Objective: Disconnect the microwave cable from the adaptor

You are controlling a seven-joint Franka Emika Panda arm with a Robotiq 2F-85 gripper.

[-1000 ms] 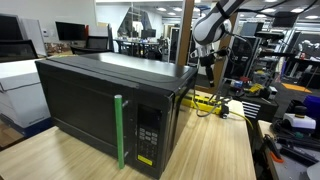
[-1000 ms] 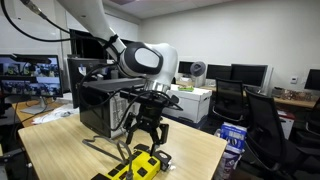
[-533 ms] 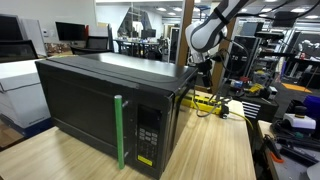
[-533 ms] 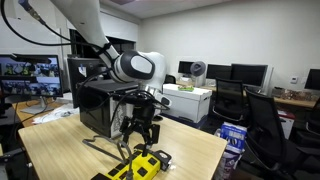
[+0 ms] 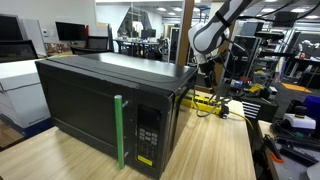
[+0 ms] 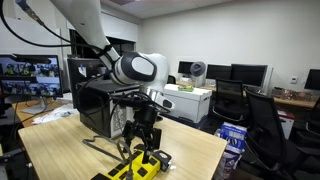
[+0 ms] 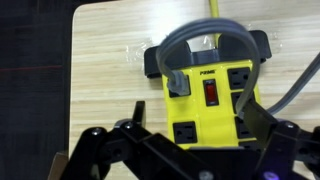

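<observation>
Two fingers [image 7: 112, 152] spread wide, nothing btwn them. The gripper [image 7: 195, 140] hangs open over the adaptor [image 7: 212, 98], not touching it as far as the wrist view shows.

Vs a sec ago: in an exterior view the gripper [image 6: 141, 135] has dropped a little nearer the strip. Over the last half sec there's barely any shift, just a slight settle. Nothing on the table [image 7: 100, 60] has moved. My read: approach nearly done, lining up on the plug [image 7: 175, 82]. No grasp yet, cable still plugged in, so the task is basically all ahead.

Target pos.: the plug sits in a socket near the strip's end, w/ the microwave cable [image 7: 200, 27] arching up and over that end in a stiff loop. The adaptor lies flat on the table, near the microwave's far side.

Materials/shapes:
- Fingers: dark, matte, angular linkage.
- Adaptor: hard yellow plastic, long narrow bar, dark square sockets, red rocker switch [image 7: 211, 93].
- Cable: smooth round jacket, prob. rubbery, thin and flexible; reads grey in the wrist view.
- Plug: small, blocky, little to grip.
- Table: pale wood-grain, smooth.
- Microwave [image 5: 100, 100]: big matte black box, flat faces, bright-green vertical handle [image 5: 118, 131].
</observation>
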